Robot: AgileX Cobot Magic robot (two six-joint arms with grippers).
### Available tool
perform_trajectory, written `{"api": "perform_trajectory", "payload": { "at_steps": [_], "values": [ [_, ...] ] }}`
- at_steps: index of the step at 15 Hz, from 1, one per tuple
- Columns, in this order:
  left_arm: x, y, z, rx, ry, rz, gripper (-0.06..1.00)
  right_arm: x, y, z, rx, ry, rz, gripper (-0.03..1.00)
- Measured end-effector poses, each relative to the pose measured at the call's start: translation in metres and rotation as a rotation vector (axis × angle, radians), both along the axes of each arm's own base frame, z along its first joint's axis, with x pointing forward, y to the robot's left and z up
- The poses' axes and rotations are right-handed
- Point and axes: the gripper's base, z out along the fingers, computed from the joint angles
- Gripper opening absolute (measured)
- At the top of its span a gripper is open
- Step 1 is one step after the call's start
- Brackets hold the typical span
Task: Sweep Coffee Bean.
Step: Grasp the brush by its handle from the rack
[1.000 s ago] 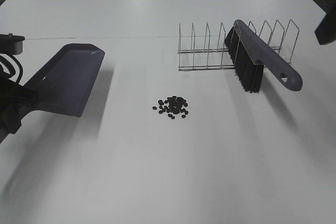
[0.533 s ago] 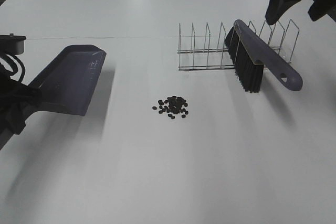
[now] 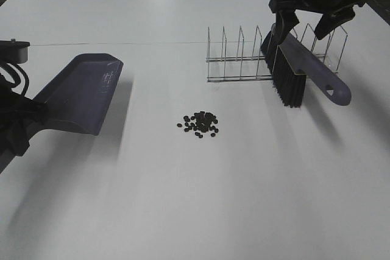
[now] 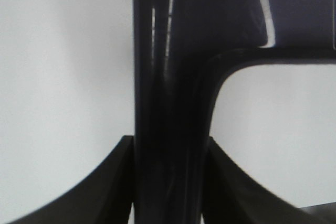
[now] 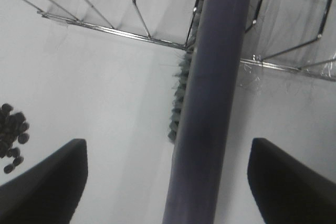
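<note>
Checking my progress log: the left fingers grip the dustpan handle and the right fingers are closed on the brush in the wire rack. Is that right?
Not quite: the right fingers are open, standing apart on either side of the brush, as the right wrist view shows. The rest holds.

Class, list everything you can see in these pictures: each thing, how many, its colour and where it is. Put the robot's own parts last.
table: one, white, under everything.
dustpan: one, purple-grey, on the left, held by its handle.
coffee beans: one small pile, dark brown-black, middle of the table.
rack: one, silver wire, back right of the table.
brush: one, purple-grey with black bristles, resting in the rack.
left gripper: one, black, shut on the dustpan's handle.
right gripper: one, black, open, its fingers either side of the brush.
</note>
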Motion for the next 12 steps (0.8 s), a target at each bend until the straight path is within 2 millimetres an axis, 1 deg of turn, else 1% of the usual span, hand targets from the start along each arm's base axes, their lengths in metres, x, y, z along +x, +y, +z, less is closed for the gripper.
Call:
{"api": "perform_trajectory", "payload": {
  "at_steps": [1, 2, 4, 6, 8, 9, 11, 12],
  "values": [
    [0.000, 0.000, 0.000, 0.000, 0.000, 0.000, 0.33, 0.004, 0.000, -0.003, 0.000, -0.001, 0.000, 0.73],
    [0.000, 0.000, 0.000, 0.000, 0.000, 0.000, 0.33, 0.020, 0.002, -0.026, -0.001, 0.005, -0.002, 0.73],
    [0.000, 0.000, 0.000, 0.000, 0.000, 0.000, 0.33, 0.028, 0.002, -0.046, -0.010, 0.029, -0.010, 0.73],
    [0.000, 0.000, 0.000, 0.000, 0.000, 0.000, 0.33, 0.030, 0.000, -0.064, -0.038, 0.060, -0.037, 0.72],
    [0.000, 0.000, 0.000, 0.000, 0.000, 0.000, 0.33, 0.030, -0.001, -0.065, -0.048, 0.062, -0.048, 0.71],
    [0.000, 0.000, 0.000, 0.000, 0.000, 0.000, 0.33, 0.031, -0.001, -0.065, -0.053, 0.060, -0.049, 0.68],
    [0.000, 0.000, 0.000, 0.000, -0.001, -0.016, 0.33, 0.031, -0.002, -0.064, -0.057, 0.059, -0.048, 0.59],
    [0.000, 0.000, 0.000, 0.000, -0.001, -0.023, 0.33, 0.030, -0.002, -0.064, -0.058, 0.062, -0.051, 0.52]
  ]
}}
